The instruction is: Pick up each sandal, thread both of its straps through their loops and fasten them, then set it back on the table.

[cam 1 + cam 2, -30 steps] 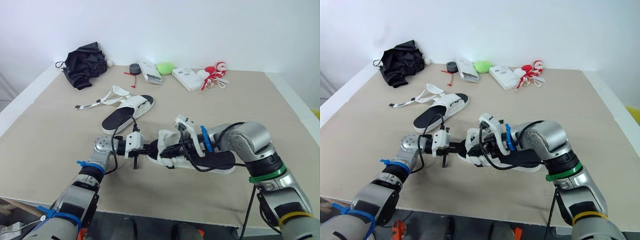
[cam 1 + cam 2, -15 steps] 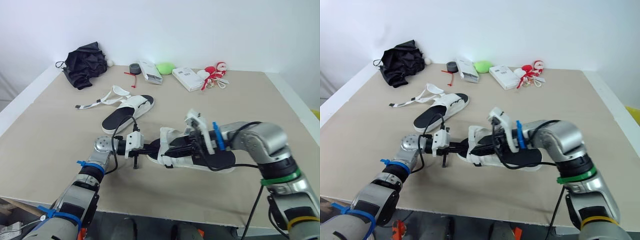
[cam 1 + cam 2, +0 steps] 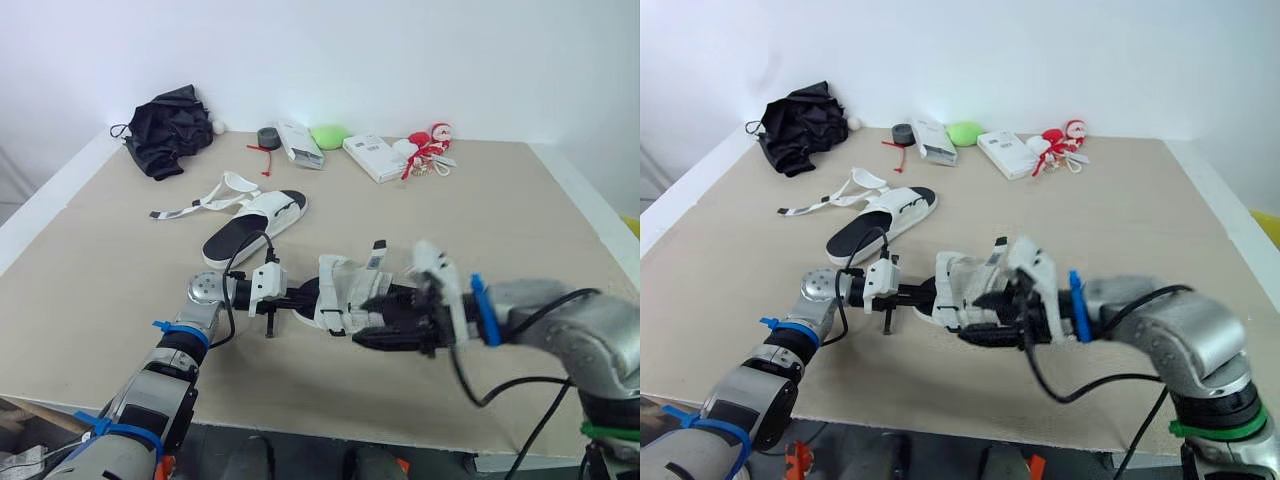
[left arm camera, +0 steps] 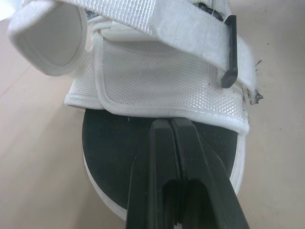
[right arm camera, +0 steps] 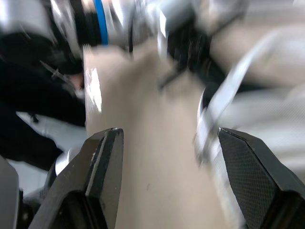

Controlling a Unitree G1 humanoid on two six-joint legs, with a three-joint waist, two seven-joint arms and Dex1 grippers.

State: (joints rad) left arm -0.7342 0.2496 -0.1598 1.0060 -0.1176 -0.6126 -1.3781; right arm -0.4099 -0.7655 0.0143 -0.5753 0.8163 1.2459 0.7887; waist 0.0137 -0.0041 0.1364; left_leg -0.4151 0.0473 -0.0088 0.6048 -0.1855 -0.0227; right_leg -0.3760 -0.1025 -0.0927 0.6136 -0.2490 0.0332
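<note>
table: flat beige matte tabletop [image 3: 520, 220], pale edge all round.
black crumpled fabric bundle: [image 3: 170, 128] far left corner, soft and folded, a thin cord loop at its edge.
small white ball: [image 3: 218, 126] just beside the bundle, against the wall.
far white sandal with black footbed: [image 3: 255, 225] flat on the table left of centre, its white webbing straps [image 3: 200, 203] unfastened and splayed out toward the left.
grey tape roll: [image 3: 268, 135] back row, short round ring, a red tie beside it.
left gripper: [image 3: 305, 297] two black fingers pressed together with no gap, tips lying on the near sandal's footbed right at the edge of its mesh upper.
long white box: [image 3: 300, 143] closed, printed label; contents cannot be told.
green oval lump: [image 3: 327, 136] smooth, rounded, just beside the long box.
near white sandal with black footbed: [image 3: 340, 290] on the table front of centre, between the two grippers; woven mesh upper, smooth dark sole with a white rim.
near sandal strap: white webbing strap with a black plastic tip [image 3: 376, 258] standing up loose.
flat white box: [image 3: 375, 157] closed, printed top; contents cannot be told.
right gripper: [image 3: 372, 322] black fingers spread wide apart, holding nothing, one finger over the sandal's right side, the other nearer the table's front edge.
red and white bundle: [image 3: 430, 145] back right, looped cords and rounded pieces.
</note>
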